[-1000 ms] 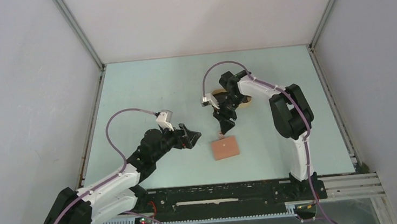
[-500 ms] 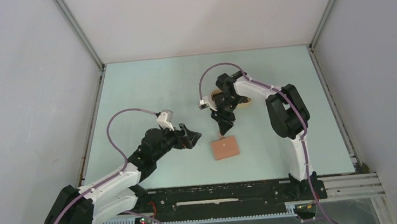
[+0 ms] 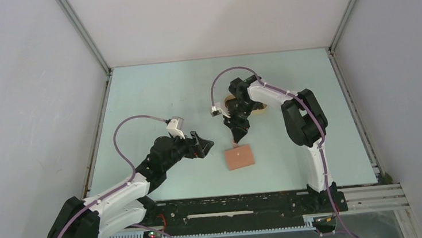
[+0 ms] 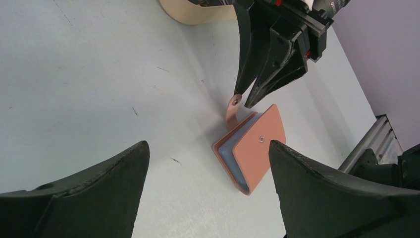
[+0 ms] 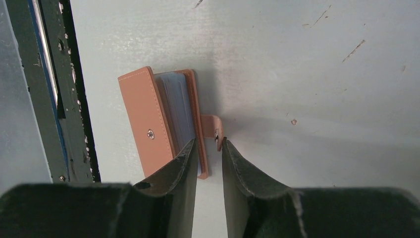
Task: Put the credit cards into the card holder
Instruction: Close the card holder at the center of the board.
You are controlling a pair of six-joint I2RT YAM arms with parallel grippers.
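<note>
Right wrist view: on the smooth pale table [image 5: 322, 74], the flat tan leather-like card holder [image 5: 148, 124] lies just under the right pincer [image 5: 208, 144], with bluish-grey pockets showing at its edge. The jaws, nearly together, straddle its thin strap tab [image 5: 212, 124]; whether they pinch it I cannot tell. Pulling could drag the light holder or let the slick tab slip. The left pincer [image 4: 208, 146], nearby, gapes empty.

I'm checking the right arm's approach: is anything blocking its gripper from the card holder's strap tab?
Nothing visible does. The right gripper, jaws narrowly parted, stands right at the upright strap tab of the card holder. The beige tray lies behind that arm, and the open left gripper hangs off to one side.
</note>
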